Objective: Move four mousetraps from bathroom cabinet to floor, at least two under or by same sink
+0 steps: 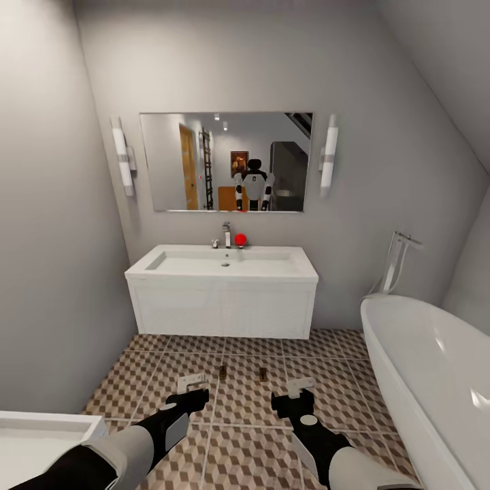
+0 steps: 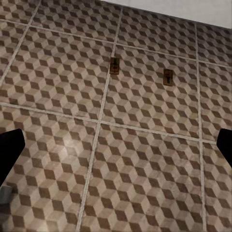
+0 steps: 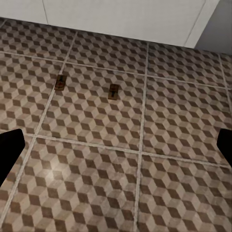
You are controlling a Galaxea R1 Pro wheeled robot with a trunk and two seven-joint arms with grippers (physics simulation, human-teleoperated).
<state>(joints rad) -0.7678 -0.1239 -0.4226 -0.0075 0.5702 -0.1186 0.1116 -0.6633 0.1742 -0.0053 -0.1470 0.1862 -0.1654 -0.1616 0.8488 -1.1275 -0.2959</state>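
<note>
Two mousetraps lie side by side on the patterned bathroom floor, just in front of the white sink. One mousetrap is to the left of the other mousetrap. My left gripper hovers open and empty over the tiles, short of the traps. Beside it, my right gripper is also open and holds nothing. The cabinet is in view.
A white bathtub runs along the right side. A white rim juts in at the lower left. Grey walls close in on the left and behind the sink, under a mirror. A red object sits by the tap.
</note>
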